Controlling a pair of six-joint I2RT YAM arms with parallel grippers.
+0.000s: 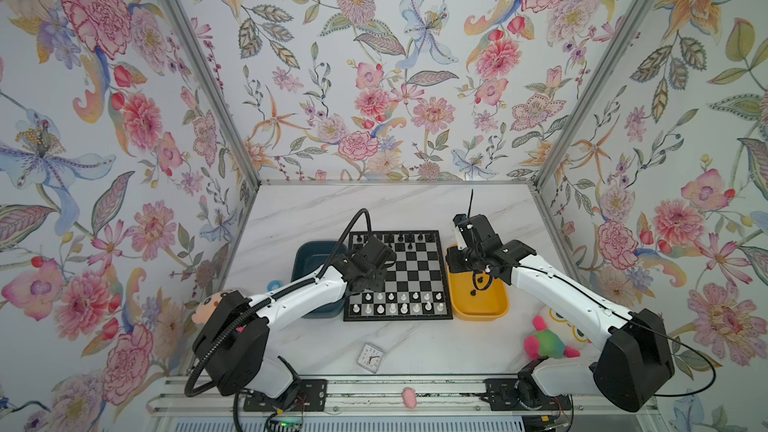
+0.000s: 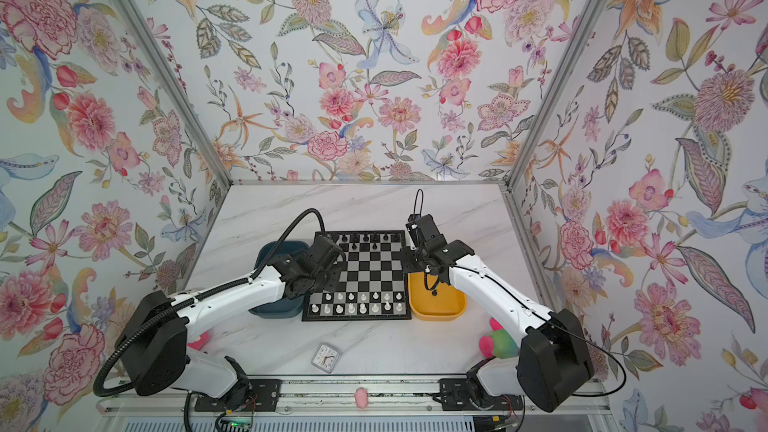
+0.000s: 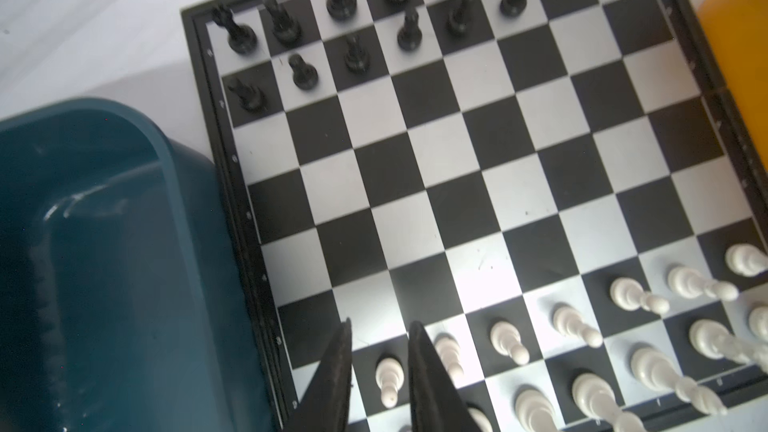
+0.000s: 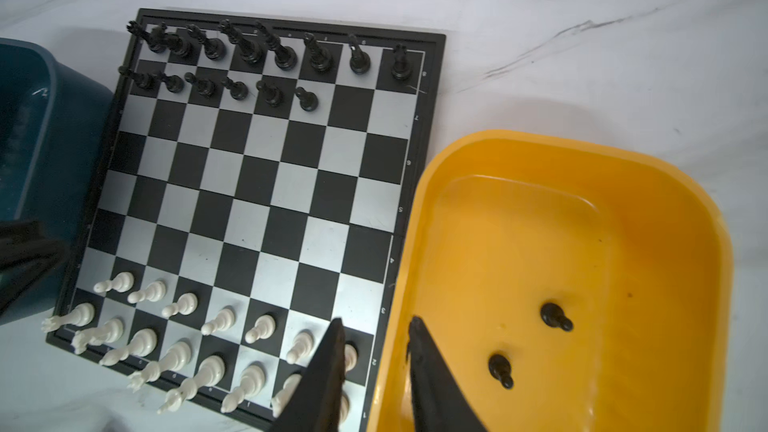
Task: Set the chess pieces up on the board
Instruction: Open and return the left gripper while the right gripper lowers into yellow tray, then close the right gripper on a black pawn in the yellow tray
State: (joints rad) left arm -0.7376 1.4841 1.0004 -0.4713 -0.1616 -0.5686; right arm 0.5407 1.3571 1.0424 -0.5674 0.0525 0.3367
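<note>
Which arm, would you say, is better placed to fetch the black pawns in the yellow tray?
Right: the right claw hangs at the yellow tray rim, near both black pawns; the left claw is across the board, over white pawns.

Back wall (image 1: pixel 395 76): 12 o'clock; pale wallpaper with pink, orange and blue flowers and grey-green leaves.
Left wall (image 1: pixel 83 160): 9 o'clock; same floral paper.
Right wall (image 1: pixel 685 160): 3 o'clock; same floral paper.
Posts (image 1: pixel 199 64): silvery metal, at 11 and 1 o'clock, where the side walls meet the back wall.
Tabletop (image 1: pixel 395 205): white marble look with faint grey veins; meets all three walls.
Rail (image 1: pixel 374 398): 6 o'clock; silvery metal along the tabletop's front edge.
Light: soft and even; only faint shadows on the tabletop.
</note>
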